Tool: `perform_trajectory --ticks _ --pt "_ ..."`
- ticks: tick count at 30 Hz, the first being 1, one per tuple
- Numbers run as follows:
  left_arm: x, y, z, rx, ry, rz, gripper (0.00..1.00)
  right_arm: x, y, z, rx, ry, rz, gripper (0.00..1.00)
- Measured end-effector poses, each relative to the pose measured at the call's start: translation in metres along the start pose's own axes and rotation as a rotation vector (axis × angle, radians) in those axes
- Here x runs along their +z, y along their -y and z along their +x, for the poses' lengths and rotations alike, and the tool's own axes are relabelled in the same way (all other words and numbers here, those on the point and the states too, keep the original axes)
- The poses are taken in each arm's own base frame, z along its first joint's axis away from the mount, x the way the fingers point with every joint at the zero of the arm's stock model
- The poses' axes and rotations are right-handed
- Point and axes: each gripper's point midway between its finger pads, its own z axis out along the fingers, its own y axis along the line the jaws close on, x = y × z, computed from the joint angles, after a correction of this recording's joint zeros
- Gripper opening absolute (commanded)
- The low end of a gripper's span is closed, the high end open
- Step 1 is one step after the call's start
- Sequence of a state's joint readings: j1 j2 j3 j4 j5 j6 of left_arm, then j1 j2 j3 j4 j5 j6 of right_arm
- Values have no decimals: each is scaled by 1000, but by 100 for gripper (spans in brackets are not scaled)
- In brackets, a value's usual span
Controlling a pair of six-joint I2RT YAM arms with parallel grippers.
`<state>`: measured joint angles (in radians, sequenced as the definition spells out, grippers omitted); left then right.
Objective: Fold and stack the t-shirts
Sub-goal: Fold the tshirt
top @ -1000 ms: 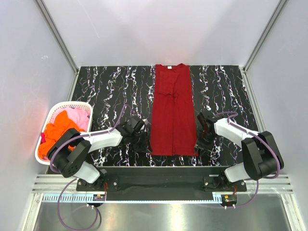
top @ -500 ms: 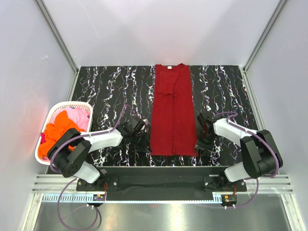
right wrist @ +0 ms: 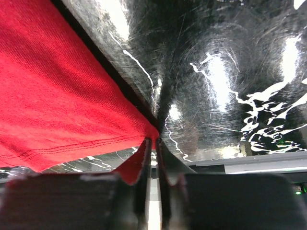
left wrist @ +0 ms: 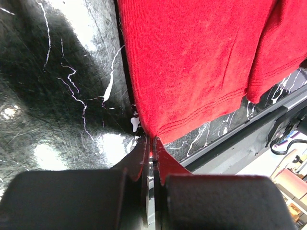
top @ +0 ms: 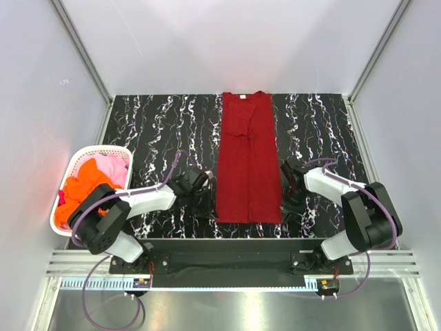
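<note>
shirt in work: dark red t-shirt (top: 248, 162), lies flat on the surface (top: 158, 131) as a long narrow strip, sleeves already folded in, collar at far edge, hem at near edge
left gripper (left wrist: 152, 145): jaws pinched together on the near-left hem corner, low at the surface
right gripper (right wrist: 154, 145): jaws pinched together on the near-right hem corner, cloth edge pulled up into the tips
why held so: one gripper on each hem corner keeps the hem straight and level; judging by the task, the setup is for carrying the hem toward the collar to fold the strip across
other shirts: orange t-shirt (top: 79, 187) and pink t-shirt (top: 114, 167) bunched in the white basket (top: 77, 160) at left, well apart from the red one, not yet folded
progress: judged early, first shirt half folded, no stack yet
risk: a corner could slip from one pinch, fold goes skewed
writing/brands: none readable on shirt, basket or arms
</note>
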<state>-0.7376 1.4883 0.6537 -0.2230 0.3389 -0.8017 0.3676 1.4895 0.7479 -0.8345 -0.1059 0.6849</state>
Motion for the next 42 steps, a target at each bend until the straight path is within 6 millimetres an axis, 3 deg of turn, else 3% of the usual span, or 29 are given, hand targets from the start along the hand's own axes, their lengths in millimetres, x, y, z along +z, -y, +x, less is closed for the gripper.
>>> perform_trajectory --ticks 1,11,18,23,28,35,42 --pt "0 0 0 -2 0 1 0 0 0 0 0 1 1 0" --pt "-2 9 -6 -20 12 13 0 -6 -3 -2 -3 23 -21 0" --pt "-9 33 -27 -13 39 42 0 -37 -24 -21 -34 103 -91 0" --pt "-6 52 -59 -4 59 49 0 -64 -50 -54 -92 180 -133 0" --pt "-3 50 -108 -27 96 29 0 -78 -74 -103 -148 230 -150 0" --pt "4 48 -178 -19 151 10 0 -83 -95 -161 -236 272 -156 0" --pt "1 39 -230 -36 206 1 0 -83 -107 -212 -270 303 -184 0"
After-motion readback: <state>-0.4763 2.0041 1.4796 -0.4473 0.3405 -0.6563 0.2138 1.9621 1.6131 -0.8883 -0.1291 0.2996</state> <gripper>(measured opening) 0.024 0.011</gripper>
